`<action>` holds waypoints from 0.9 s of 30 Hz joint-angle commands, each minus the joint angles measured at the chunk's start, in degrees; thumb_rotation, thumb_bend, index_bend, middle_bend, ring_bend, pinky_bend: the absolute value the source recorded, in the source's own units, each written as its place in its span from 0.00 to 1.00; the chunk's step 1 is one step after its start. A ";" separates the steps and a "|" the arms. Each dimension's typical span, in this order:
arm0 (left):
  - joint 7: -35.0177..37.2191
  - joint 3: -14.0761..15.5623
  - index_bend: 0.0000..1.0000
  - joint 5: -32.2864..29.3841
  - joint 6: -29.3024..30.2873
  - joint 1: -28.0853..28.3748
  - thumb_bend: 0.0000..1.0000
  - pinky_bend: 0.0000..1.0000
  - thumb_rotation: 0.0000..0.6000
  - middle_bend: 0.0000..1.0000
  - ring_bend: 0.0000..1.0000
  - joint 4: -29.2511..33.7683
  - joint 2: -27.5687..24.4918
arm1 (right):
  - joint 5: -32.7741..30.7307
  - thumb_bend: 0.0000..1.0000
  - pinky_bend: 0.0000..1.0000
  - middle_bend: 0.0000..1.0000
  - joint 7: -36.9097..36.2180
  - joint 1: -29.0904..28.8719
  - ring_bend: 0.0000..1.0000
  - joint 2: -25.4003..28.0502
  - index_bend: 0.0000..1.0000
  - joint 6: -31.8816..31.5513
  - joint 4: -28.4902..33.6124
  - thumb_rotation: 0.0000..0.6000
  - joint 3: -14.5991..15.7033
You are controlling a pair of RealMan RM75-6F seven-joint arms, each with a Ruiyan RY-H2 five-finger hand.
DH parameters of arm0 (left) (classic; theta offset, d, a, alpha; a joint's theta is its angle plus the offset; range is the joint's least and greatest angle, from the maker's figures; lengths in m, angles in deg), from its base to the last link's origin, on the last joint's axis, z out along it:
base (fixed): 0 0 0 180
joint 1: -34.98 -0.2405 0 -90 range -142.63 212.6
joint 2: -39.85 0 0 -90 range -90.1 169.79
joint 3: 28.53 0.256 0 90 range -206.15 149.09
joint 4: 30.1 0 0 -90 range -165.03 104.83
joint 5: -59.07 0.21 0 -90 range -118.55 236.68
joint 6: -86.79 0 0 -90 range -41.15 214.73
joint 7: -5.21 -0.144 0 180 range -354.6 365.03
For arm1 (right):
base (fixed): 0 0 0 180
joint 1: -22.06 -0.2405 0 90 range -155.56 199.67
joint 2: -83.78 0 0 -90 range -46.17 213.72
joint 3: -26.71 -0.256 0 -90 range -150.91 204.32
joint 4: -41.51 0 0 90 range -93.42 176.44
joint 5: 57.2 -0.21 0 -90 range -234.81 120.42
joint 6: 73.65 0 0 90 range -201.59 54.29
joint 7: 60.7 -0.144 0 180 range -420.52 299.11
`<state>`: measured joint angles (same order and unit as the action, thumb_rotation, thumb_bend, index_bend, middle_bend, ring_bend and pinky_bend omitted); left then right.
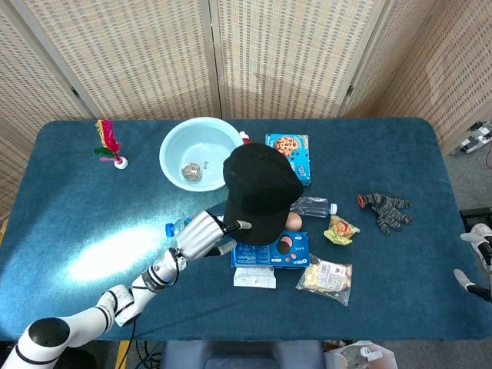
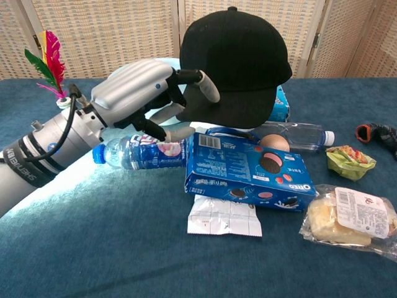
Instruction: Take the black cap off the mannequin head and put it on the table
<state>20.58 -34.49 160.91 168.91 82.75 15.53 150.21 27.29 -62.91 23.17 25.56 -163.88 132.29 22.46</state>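
1. Chest view gives us the black cap (image 2: pixel 234 62) sitting on the mannequin head (image 2: pixel 273 143), above the blue cookie box (image 2: pixel 248 171).
2. We see our left hand (image 2: pixel 139 93) at the cap's left edge, fingers spread and holding nothing, one fingertip (image 2: pixel 209 90) in front of the brim; whether it touches, we cannot tell.
3. Under that hand lies a water bottle (image 2: pixel 139 152).
4. Our right hand (image 1: pixel 478 260) shows only at the head view's right edge, well apart; its finger state we cannot tell.
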 commanded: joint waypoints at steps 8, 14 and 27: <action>-1.05 -1.35 0.36 -2.68 -1.16 1.79 0.25 1.00 1.00 0.94 0.98 0.09 2.84 | -0.18 0.18 0.41 0.31 -0.86 0.58 0.28 0.03 0.31 -0.43 -0.68 1.00 -0.04; -2.00 -1.81 0.36 -3.79 -1.28 2.27 0.25 1.00 1.00 0.94 0.98 -0.13 4.31 | -0.01 0.18 0.41 0.31 -1.23 0.61 0.28 -0.12 0.31 -0.36 -1.00 1.00 -0.02; -1.66 -2.47 0.43 -5.27 0.14 2.81 0.25 1.00 1.00 0.96 1.00 -1.94 6.38 | -0.17 0.18 0.41 0.31 -1.64 1.19 0.28 -0.07 0.31 -0.80 -1.26 1.00 -0.08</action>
<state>18.82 -36.93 155.74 168.88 85.59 13.79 156.46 27.12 -64.55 24.37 25.48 -164.68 131.03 22.39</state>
